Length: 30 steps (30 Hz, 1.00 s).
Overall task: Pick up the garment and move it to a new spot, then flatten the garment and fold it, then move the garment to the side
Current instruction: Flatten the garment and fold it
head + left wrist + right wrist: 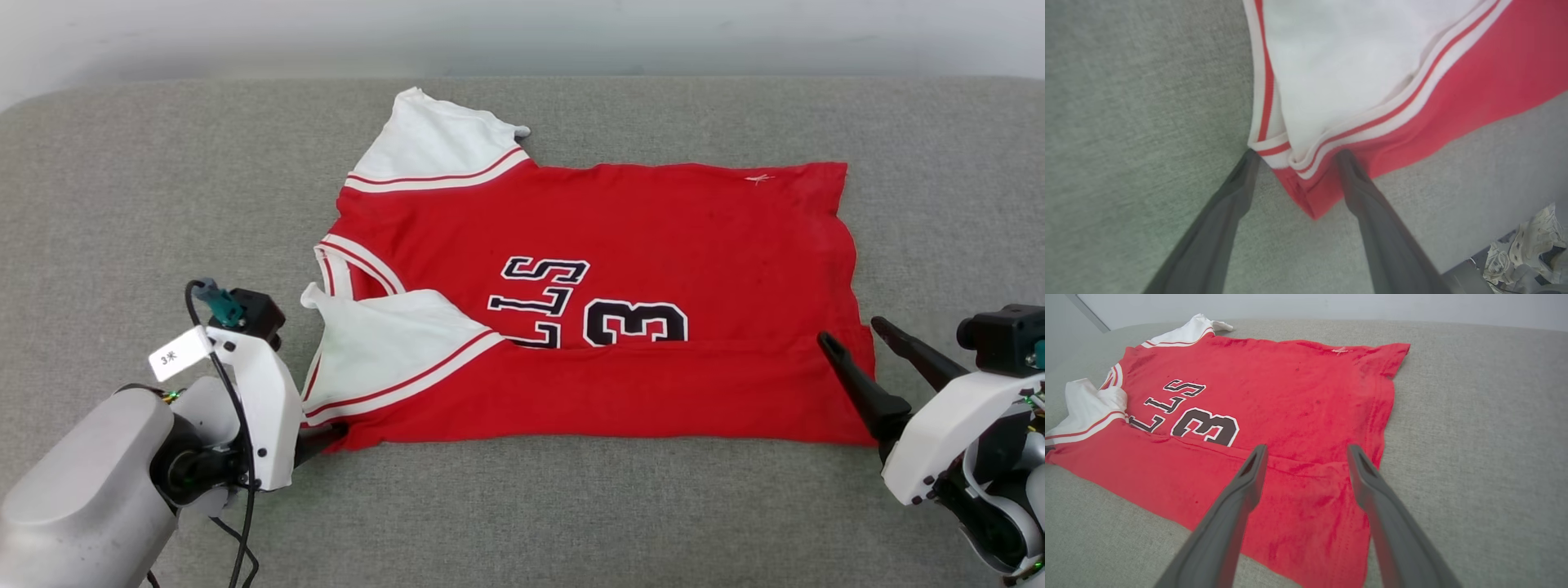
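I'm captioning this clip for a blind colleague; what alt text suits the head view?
A red, white-sleeved jersey numbered 3 lies sideways on a grey padded surface, its near edge folded over part of the lettering. The left gripper reaches its near left corner; the right gripper, jaws open, is poised at its near right corner.

Jersey (653, 237): red, with white short sleeves, red-white striped trim, and black white-outlined letters and a "3". Lies flat on grey fabric surface (122, 163), collar to the left, hem to the right. Near long edge is folded up over the front, covering part of the print.
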Tool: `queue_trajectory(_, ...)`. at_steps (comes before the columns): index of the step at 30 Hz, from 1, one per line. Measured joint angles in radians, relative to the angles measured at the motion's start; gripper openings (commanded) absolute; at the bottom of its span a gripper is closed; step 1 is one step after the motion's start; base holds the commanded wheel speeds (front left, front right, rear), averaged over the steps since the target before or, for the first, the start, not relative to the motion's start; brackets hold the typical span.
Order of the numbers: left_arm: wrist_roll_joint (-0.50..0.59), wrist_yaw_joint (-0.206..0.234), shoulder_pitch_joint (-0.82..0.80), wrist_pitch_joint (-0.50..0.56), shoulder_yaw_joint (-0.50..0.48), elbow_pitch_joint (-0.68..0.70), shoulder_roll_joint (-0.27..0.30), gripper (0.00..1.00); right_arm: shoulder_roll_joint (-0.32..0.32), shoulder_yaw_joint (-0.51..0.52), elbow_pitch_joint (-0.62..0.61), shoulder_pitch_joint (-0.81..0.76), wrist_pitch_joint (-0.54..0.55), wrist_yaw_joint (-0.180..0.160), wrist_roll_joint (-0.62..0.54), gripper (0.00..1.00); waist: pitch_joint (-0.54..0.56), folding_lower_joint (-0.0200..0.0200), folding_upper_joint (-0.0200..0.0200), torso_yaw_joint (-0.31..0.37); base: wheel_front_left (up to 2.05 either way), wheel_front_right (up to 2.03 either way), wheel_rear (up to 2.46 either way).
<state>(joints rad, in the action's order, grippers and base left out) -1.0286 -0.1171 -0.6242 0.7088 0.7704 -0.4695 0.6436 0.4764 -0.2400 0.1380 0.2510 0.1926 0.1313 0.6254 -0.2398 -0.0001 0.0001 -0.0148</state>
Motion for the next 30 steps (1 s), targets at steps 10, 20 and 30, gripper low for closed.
queue_trajectory(10,-0.030,-0.008,0.007,-0.038,0.014,-0.031,-0.015,0.00,0.032,-0.002,0.013,0.020,-0.006,0.000,0.010,1.00,0.013,0.0000,0.0000,0.003,0.00,0.00,0.00)
queue_trajectory(20,0.019,-0.012,0.024,-0.173,0.038,0.088,0.023,0.00,0.159,0.022,-0.026,0.100,0.114,0.000,-0.009,1.00,0.047,0.0001,0.0000,-0.018,0.00,0.00,0.00)
queue_trajectory(30,0.058,-0.002,0.027,-0.215,0.043,0.191,0.052,0.00,0.265,-0.060,-0.031,0.109,0.486,0.000,0.118,1.00,0.044,0.0001,-0.0001,-0.043,0.00,0.00,0.00)
